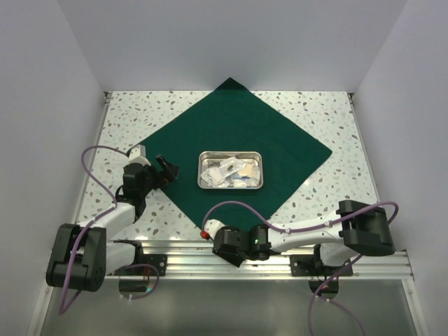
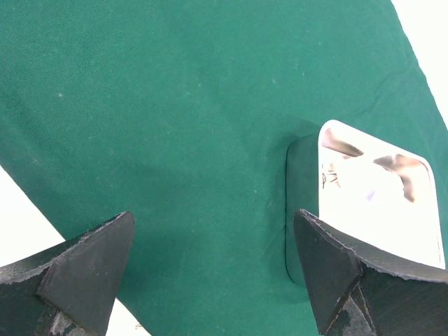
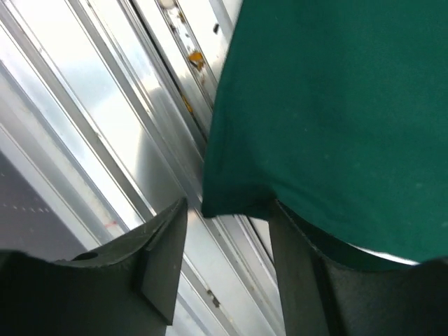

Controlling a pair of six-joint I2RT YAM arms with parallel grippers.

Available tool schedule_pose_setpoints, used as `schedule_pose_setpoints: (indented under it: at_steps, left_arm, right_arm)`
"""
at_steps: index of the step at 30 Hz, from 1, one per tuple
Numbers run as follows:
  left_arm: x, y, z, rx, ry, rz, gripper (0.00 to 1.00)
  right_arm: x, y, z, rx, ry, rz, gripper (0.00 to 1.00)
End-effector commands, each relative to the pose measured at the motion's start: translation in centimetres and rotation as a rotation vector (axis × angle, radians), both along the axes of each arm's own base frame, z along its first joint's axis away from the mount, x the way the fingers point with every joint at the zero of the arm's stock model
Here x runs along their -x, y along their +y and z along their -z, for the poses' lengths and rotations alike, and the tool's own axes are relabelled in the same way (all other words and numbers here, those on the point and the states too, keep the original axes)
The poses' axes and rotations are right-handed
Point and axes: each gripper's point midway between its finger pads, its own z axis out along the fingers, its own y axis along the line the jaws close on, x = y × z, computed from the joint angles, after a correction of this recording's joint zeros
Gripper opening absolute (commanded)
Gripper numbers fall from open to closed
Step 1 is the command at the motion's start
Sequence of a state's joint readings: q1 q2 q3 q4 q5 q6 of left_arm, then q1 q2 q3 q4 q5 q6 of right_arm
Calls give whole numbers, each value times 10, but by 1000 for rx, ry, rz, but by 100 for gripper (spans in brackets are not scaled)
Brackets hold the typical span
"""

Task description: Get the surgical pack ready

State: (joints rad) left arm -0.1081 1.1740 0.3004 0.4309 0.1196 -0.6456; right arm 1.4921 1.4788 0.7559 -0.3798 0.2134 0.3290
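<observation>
Drape (image 1: 238, 133) flat, tray (image 1: 203, 183) centred for wrapping | I hover left hand (image 2: 213, 231) spread wide over left edge | right hand (image 3: 227, 210) half-spread astride near corner, not pinching, ready to fold

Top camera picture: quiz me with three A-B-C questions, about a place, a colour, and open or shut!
1. Where is the steel tray?
A) on the drape
B) on bare table
C) held in the air

2. What colour is the drape?
A) red
B) dark green
C) yellow

3. The left end effector is:
A) open
B) shut on the tray
C) shut on the drape

Answers: 1A, drape shows all round it; 2B, green in every view; 3A, its jaws stand wide apart, gripping nothing.
</observation>
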Motion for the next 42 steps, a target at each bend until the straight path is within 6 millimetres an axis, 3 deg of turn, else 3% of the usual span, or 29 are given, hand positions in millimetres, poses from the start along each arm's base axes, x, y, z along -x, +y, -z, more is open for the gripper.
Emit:
schedule_pose_setpoints:
  at_steps: [1,3,5,6,9,12,13,16,19,25,27,32,42]
  left_arm:
    - [-5,-3,-13,0,-59,13,100]
    - [-5,-3,-14,-1,-61,10,100]
    - [-5,-3,-14,0,-62,10,100]
    - [-5,-3,-14,-2,-59,11,100]
    - [-5,-3,-15,0,-64,10,100]
    - [-5,-3,-15,-1,-62,12,100]
    - [-5,-3,-16,-2,-66,14,100]
    - [-5,-3,-15,-2,-64,14,100]
    - [-5,-3,-16,-6,-65,11,100]
    - [-5,-2,-18,-17,-72,7,100]
    - [-5,-2,-19,-20,-75,10,100]
    - [-6,-3,-17,-18,-69,14,100]
    - [-5,-4,-14,-25,-62,24,100]
  right_arm:
    - [-12,23,-7,-61,-57,38,51]
    - [-12,27,-6,-77,-55,33,49]
    - [-12,29,-9,-87,-57,35,37]
    - [-12,29,-12,-96,-58,35,23]
    - [-16,26,-24,-112,-82,55,0]
    - [-22,24,-47,-135,-109,77,0]
    - [-29,29,-67,-177,-146,88,0]
    - [-48,30,-95,-190,-217,130,0]
    - [-69,33,-105,-177,-211,139,0]
    - [-138,23,-112,-179,-194,234,0]
    - [-152,29,-122,-208,-198,225,0]
    - [-199,19,-131,-183,-217,284,0]
    - [-278,17,-116,-151,-203,330,0]
